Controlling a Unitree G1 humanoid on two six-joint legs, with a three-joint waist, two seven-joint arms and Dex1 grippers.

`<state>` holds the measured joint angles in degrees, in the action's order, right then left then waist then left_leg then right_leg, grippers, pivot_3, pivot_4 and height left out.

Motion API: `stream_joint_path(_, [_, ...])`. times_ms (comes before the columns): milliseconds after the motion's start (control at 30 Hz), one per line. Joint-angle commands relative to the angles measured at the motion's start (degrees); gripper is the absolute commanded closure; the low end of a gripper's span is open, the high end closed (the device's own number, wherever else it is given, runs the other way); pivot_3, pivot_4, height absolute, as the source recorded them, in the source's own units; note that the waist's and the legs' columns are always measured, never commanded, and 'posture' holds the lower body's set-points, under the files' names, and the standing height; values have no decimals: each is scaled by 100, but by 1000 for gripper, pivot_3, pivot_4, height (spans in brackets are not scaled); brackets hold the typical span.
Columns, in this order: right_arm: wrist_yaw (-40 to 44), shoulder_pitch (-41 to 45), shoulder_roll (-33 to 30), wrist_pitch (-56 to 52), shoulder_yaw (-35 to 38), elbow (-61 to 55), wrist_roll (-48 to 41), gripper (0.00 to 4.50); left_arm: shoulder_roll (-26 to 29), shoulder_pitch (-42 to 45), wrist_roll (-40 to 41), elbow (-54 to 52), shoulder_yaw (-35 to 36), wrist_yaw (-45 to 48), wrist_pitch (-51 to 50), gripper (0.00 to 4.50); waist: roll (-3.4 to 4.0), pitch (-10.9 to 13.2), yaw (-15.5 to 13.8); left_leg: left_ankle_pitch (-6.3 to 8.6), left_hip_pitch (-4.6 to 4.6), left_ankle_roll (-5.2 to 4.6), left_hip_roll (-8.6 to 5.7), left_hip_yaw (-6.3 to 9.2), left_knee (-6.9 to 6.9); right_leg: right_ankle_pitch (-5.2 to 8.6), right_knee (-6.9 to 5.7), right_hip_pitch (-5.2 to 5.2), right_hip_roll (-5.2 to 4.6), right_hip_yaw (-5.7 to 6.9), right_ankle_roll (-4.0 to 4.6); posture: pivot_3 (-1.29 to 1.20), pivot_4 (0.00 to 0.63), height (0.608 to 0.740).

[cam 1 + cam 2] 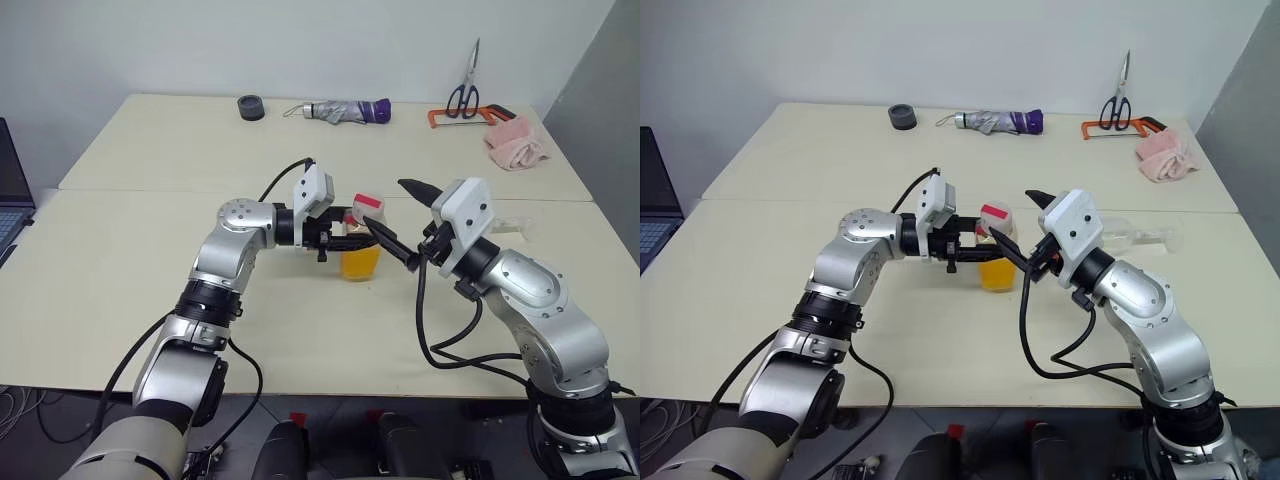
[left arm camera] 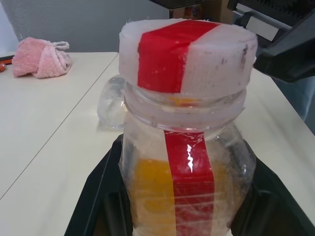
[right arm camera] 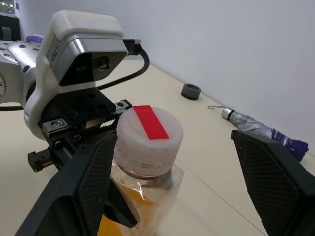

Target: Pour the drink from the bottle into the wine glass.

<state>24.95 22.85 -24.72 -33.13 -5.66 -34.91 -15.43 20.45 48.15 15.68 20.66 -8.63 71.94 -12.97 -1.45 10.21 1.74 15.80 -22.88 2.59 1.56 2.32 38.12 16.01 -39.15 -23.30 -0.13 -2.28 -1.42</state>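
Capped bottle [image 2: 184, 162], red-striped, holds orange drink [image 1: 360, 263].

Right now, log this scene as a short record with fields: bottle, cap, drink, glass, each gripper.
bottle: upright bottle mid-table, held at the body
cap: whitish cap with a red stripe, on
drink: orange drink inside the bottle, none poured
glass: clear glass lying on its side behind the right arm
left gripper: left gripper shut on the bottle
right gripper: right gripper open, fingers either side of the cap, not closed on it
table: pale table
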Motion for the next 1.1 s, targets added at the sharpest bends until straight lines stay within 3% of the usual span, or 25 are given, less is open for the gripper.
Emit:
stream_joint_path(33, [8, -37, -92, 20, 190, -180, -5, 562, 28, 135, 145, -225, 128, 38, 83, 2613, 0, 0, 0, 0, 0, 0, 0, 0, 0, 0, 0, 0, 0, 0, 0, 0, 150, 740])
stream_joint_path(600, [40, -66, -130, 59, 205, -180, -58, 562, 36, 145, 151, -207, 141, 50, 83, 2613, 0, 0, 0, 0, 0, 0, 0, 0, 0, 0, 0, 0, 0, 0, 0, 0, 150, 740])
stream_joint_path(933, [418, -156, -299, -550, 356, -932, -1010, 562, 88, 218, 282, -45, 226, 248, 2, 2613, 0, 0, 2, 0, 0, 0, 1, 2, 0, 0, 0, 0, 0, 1, 0, 0, 150, 740])
stream_joint_path(1100, [181, 111, -227, -546, 180, -861, -853, 562, 114, 340, 322, 188, 263, 404, 56, 2613, 0, 0, 2, 0, 0, 0, 0, 1, 3, 0, -2, 1, 1, 1, 0, 0, 150, 740])
